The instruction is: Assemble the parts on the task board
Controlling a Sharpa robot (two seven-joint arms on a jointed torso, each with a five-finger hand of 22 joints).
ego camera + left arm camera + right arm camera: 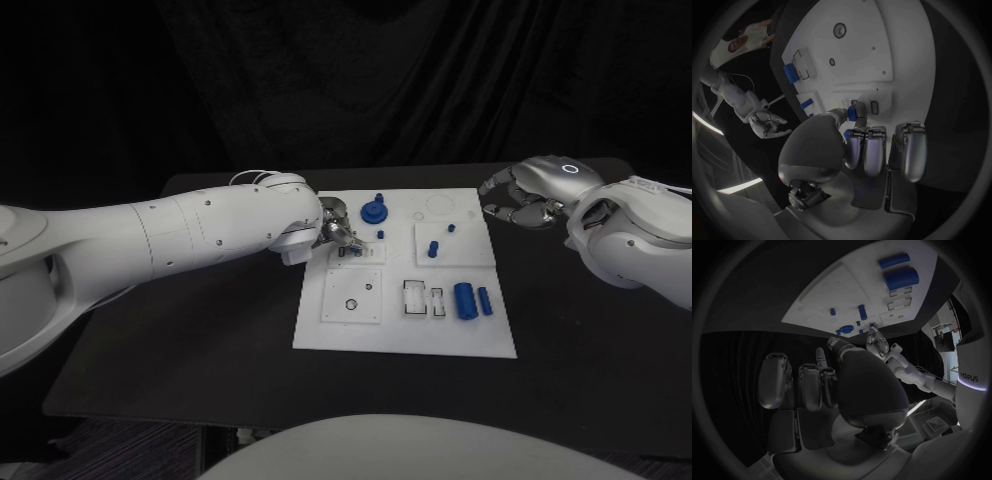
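Left hand [335, 232] pinches blue part [852, 112].

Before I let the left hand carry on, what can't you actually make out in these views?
- Head view: the left hand covers the task board beneath its fingertips; whatever slot lies there is hidden.
- Left wrist view: a small blue part sits at the fingertips, mostly covered; whether it is held or seated in the board is unclear.
- Head view: the right hand hangs beside the board with fingers curled; its palm is turned away.
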